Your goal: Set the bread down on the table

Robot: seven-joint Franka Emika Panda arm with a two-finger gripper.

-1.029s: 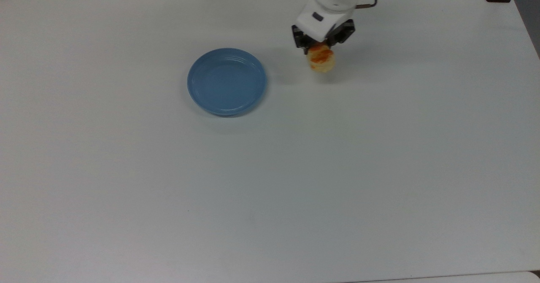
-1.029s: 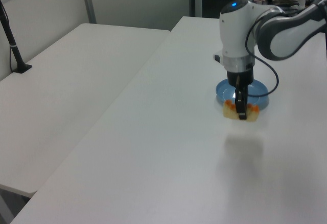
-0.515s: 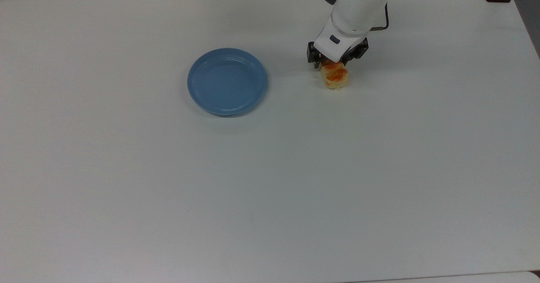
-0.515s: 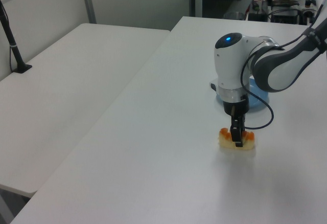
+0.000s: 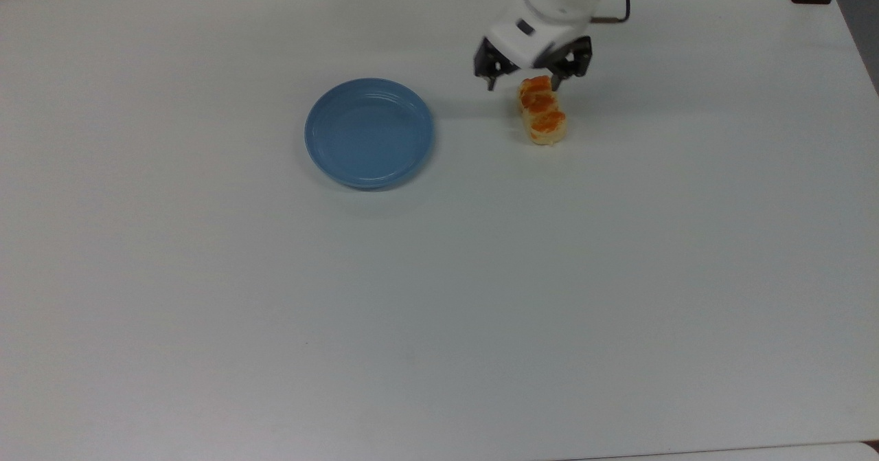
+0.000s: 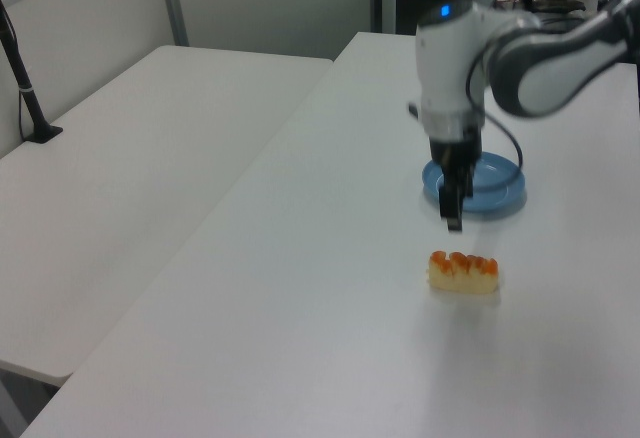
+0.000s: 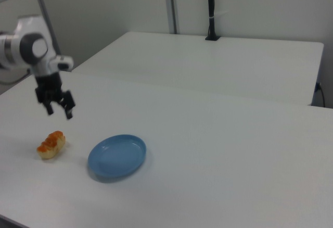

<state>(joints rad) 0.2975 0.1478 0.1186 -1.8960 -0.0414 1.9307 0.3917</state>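
Now: bread [image 5: 542, 119] lies on table [image 5: 618, 275], right of blue plate [image 5: 369, 133] in top view. Gripper [image 5: 533, 80] hovers above, fingers spread, empty. Loaf prob. light, soft; grasp across mid-sides.

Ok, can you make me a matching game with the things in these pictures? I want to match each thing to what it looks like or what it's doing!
Things:
1. bread
2. plate
3. end effector
4. table

Descriptions:
A. round, blue, nothing on it
B. open, raised above the tabletop
C. big, plain white
D. pale yellow with orange bumps, lying on the tabletop

Pairs: 1-D, 2-A, 3-B, 4-C
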